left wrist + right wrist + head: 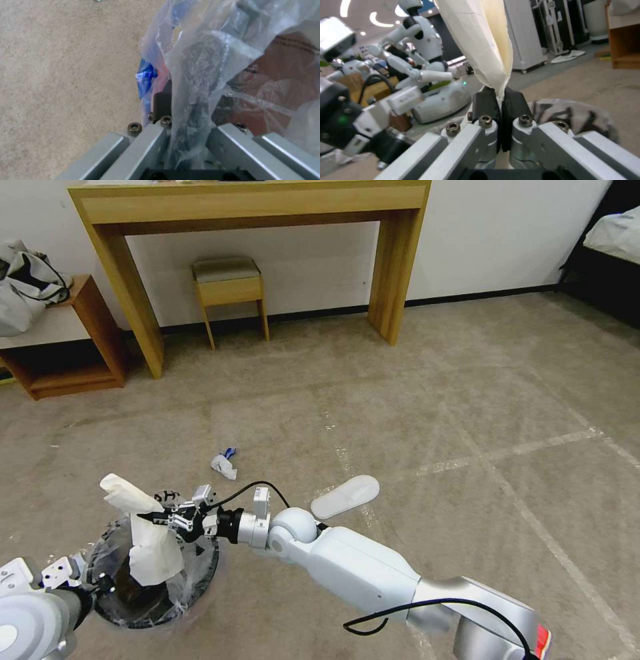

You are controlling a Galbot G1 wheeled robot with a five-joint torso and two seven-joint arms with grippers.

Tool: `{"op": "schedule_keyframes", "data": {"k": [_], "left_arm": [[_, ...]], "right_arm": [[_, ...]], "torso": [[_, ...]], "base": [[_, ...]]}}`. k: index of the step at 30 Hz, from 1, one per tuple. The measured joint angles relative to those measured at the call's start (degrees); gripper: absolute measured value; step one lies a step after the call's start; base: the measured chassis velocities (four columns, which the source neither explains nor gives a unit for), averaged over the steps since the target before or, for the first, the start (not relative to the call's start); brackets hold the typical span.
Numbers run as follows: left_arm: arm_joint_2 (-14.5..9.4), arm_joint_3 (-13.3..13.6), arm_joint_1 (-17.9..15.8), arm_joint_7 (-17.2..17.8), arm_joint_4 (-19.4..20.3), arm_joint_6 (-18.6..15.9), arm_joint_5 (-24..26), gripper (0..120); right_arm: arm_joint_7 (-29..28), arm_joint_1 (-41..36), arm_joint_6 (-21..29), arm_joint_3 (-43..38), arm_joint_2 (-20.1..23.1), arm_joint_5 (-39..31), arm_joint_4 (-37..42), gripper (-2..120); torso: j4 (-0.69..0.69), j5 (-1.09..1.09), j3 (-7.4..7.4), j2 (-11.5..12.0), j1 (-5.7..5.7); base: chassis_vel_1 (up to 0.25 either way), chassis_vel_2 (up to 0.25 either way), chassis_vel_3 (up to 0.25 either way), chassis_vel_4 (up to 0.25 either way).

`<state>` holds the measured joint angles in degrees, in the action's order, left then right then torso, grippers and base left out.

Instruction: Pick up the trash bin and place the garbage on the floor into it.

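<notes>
white paper (143, 527) pinched – over trash bin (200, 587)

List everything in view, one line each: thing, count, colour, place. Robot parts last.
bin: one, clear bag liner, near left, held up by the left gripper
paper: one, white, pinched by the right gripper over the bin
litter: one crumpled piece, white and blue, on the floor beyond the bin
slipper: one, white, on the floor right of the litter
desk: one, light wood, at the far wall
stool: one, wood, under the desk
shelf: one, brown, far left
clothes: one bundle, grey-white, on the shelf
left gripper: shut on the bin's rim
right gripper: shut on the paper
</notes>
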<state>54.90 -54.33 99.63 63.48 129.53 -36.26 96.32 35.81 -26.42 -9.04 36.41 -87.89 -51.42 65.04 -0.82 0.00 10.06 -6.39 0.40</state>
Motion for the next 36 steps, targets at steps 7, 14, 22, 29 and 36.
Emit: {"op": "schedule_keyframes", "data": {"k": [7,14,22,29,36], "left_arm": [[-0.38,-0.03,0.14,-0.09,0.09,-0.05,-0.16,0],[-0.68,0.23,-0.84,0.21,-0.98,0.01,0.12,0],[-0.67,0.64,-1.77,0.48,-1.33,0.09,0.30,0],[-0.77,0.87,-2.36,0.75,-1.95,0.10,0.68,0],[-0.91,1.23,-3.03,0.85,-2.31,0.15,0.74,0]], "right_arm": [[0.53,0.69,-0.70,-0.39,0.38,0.71,-0.88,4],[1.85,1.14,-0.19,-0.58,1.46,-0.21,0.19,30],[1.81,1.15,-0.16,-0.42,0.85,-0.18,0.59,58],[1.69,1.21,-0.49,-0.24,0.55,0.33,0.43,86],[1.21,1.63,-0.72,-0.23,0.51,0.41,0.45,99]], "torso": [[0.00,0.00,0.00,0.00,0.00],[0.00,0.00,0.00,0.00,0.00],[0.00,0.00,0.00,0.00,0.00],[0.00,0.00,0.00,0.00,0.00],[0.00,0.00,0.00,0.00,0.00]], "base": [[0.000,0.000,0.000,0.000],[0.000,0.000,0.000,0.000],[0.000,0.000,0.000,0.000],[0.000,0.000,0.000,0.000],[0.000,0.000,0.000,0.000]]}}
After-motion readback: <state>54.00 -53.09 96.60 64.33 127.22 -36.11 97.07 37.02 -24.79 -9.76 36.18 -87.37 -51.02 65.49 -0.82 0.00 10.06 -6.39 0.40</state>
